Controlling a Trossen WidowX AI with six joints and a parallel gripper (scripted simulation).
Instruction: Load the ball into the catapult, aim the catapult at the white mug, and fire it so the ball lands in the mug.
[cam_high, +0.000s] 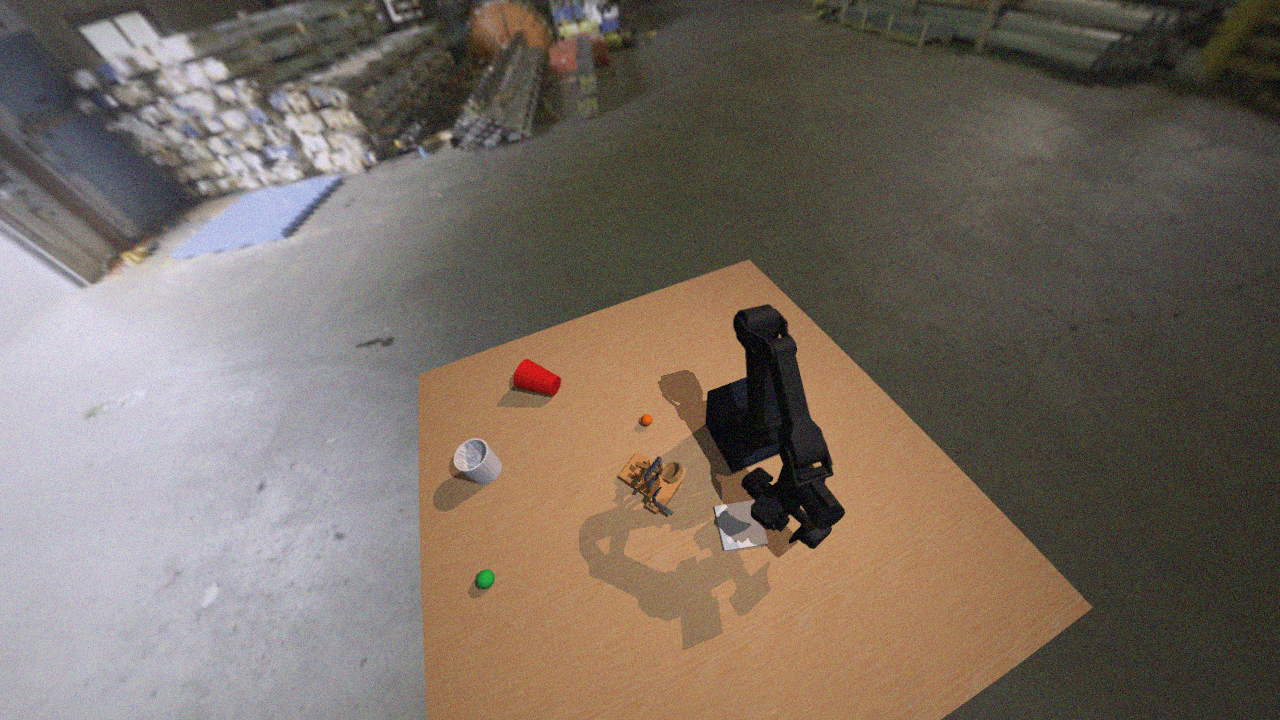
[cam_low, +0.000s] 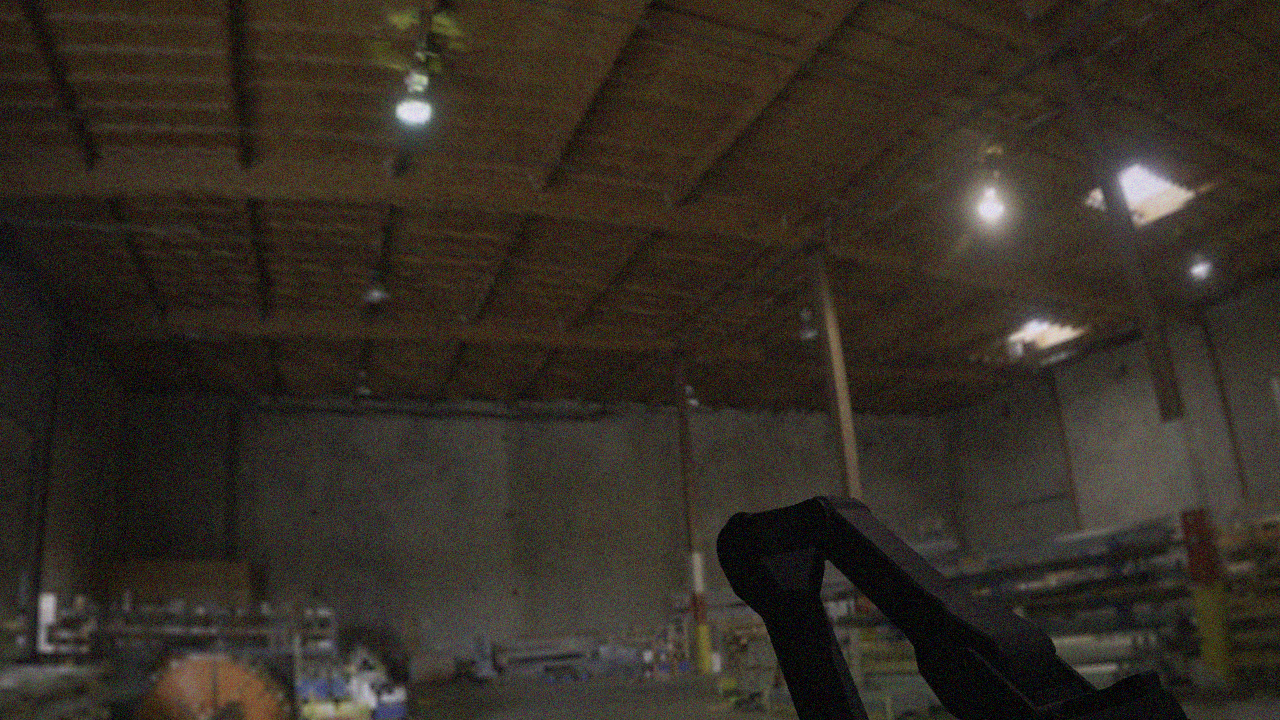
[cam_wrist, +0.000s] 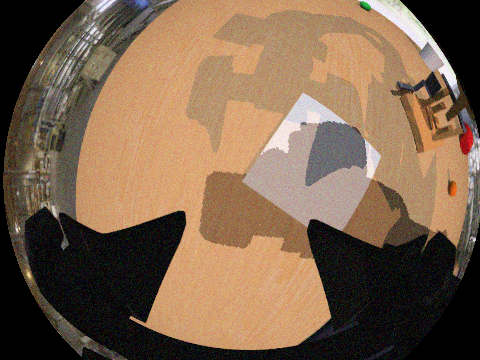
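The small wooden catapult (cam_high: 637, 467) (cam_wrist: 412, 120) stands near the table's middle; its round ball cup (cam_high: 673, 471) looks empty and is on the arm's side. The white mug (cam_high: 478, 462) (cam_wrist: 431, 57) stands upright beyond it, near the left table edge in the top view. An orange ball (cam_high: 646, 420) (cam_wrist: 452, 189) lies beside the catapult. A green ball (cam_high: 485, 579) (cam_wrist: 365, 6) lies farther off, near the left edge. My gripper (cam_high: 787, 530) (cam_wrist: 248, 223) is open and empty, above the table beside the white square, away from catapult and balls.
A flat white square (cam_high: 741, 532) (cam_wrist: 325, 200) lies between the catapult and my gripper. A red cup (cam_high: 537, 378) (cam_wrist: 466, 140) is near the far left table edge, beyond the orange ball. The exterior view shows only the upper arm (cam_low: 939, 600) and the hall.
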